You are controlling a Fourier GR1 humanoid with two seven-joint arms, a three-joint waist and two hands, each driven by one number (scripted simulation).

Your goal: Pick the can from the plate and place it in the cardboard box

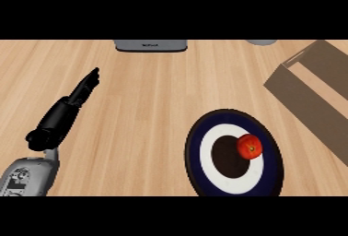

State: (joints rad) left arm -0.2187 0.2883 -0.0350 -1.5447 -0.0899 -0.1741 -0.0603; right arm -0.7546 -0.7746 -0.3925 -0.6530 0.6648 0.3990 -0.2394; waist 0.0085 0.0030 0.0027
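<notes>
Can [249, 146], one only, red and round from above, sits on the right part of the single plate [194, 152], beside its dark centre. One cardboard box [306, 99] lies open at the right, apart from the plate. One left hand [80, 92] shows at the left over the tabletop [149, 115], fingers straight, close together, holding nothing

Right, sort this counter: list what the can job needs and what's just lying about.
Job: can, plate, cardboard box, left hand.
Lying about: grey appliance, small grey thing, both at the far edge.
</notes>
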